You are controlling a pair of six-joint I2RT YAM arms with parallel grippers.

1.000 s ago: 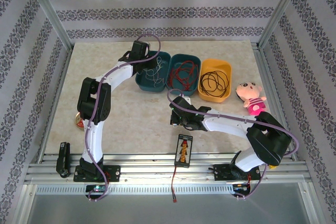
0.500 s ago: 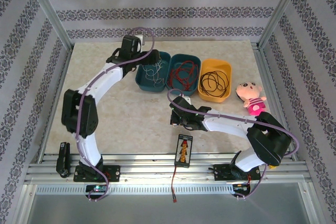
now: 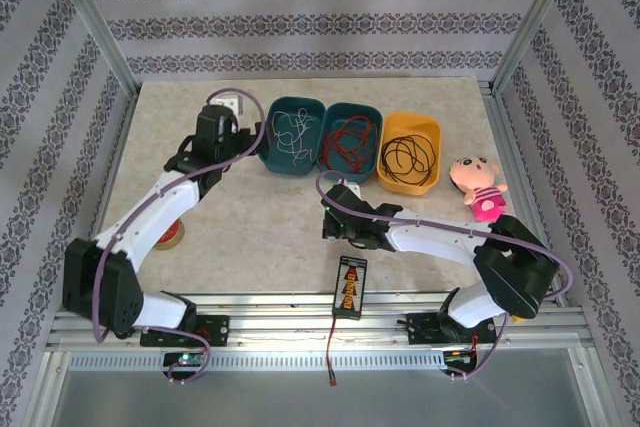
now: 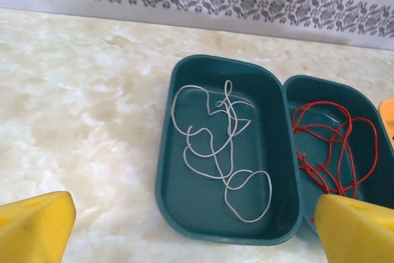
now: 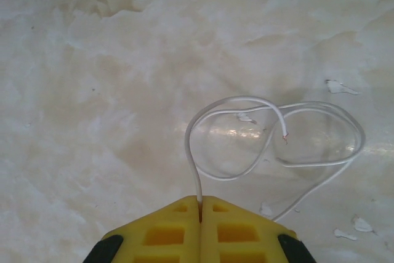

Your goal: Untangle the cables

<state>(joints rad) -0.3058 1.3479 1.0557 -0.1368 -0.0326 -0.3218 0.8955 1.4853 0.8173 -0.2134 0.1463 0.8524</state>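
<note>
- Three coiled cables are lying apart, each in its own bin, so the sorting looks nearly finished.
- The left jaws are standing wide apart, gripping nothing, and are looking down on the bins from above.
- The white cable is lying in loose loops in a teal bin, directly ahead of the left jaws and between the two fingers.
- The red cable is lying in a second teal bin, just ahead of the right-hand finger of the left jaws.
- The black cable is lying in an orange bin, further off to that same side and well away from both pairs of jaws.
- The right jaws are clenched together low over the surface, pinching one end of a clear wire in the seam between them.
- That clear wire is curling out ahead of the right jaws in an open loop that crosses over itself. Its bare tip is pointing into the loop, and the rest is resting on the surface.
- The step in hand seems to be dealing with this last loose strand, while the left jaws are free.
- The next move probably calls for raising the right jaws gently, so the crossed loop falls open rather than pulling tight.
- After that, the strand probably needs carrying toward the bins near the back of the table.
- The free left jaws could take the loose end if the loop snags.
</note>
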